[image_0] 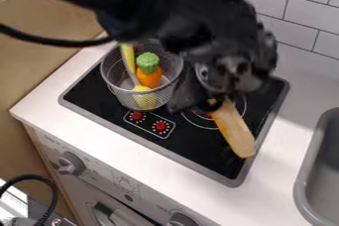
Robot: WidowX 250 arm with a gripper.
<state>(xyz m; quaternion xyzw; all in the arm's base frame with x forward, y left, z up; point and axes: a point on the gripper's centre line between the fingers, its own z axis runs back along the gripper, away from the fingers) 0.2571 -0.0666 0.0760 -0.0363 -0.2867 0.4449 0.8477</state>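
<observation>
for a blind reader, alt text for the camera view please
Black robot arm over a black stovetop, its lower end beside a long tan piece; at left, a mesh basket holds a green-topped orange toy and yellow items. Grey sink at right.

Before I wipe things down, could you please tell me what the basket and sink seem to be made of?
The basket looks like silvery metal, judging by its fine, see-through wire mesh. The sink is smooth, dull grey, perhaps plastic or coated metal.
</observation>
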